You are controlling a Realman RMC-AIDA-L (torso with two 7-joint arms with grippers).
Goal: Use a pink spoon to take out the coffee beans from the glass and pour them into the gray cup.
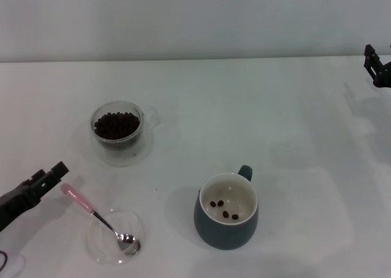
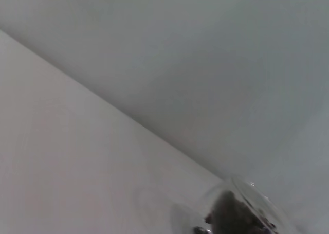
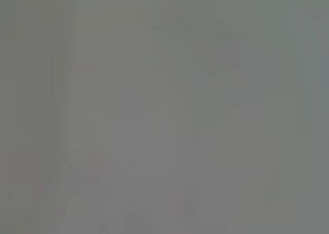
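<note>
The glass (image 1: 117,128) stands at the back left, filled with a heap of dark coffee beans (image 1: 116,125). It also shows at the edge of the left wrist view (image 2: 241,213). The gray cup (image 1: 227,214) stands at the front centre with its handle pointing away, and four beans (image 1: 223,209) lie on its cream inside. The pink spoon (image 1: 98,217) lies free, with its metal bowl in a shallow clear dish (image 1: 98,250) and its pink handle end pointing to my left gripper (image 1: 55,173). That gripper is just left of the handle end, low over the table. My right gripper (image 1: 377,64) is at the far right edge.
The white table (image 1: 275,119) ends at a pale wall at the back. The dish sits near the table's front edge, left of the gray cup. The right wrist view shows only a grey blank surface.
</note>
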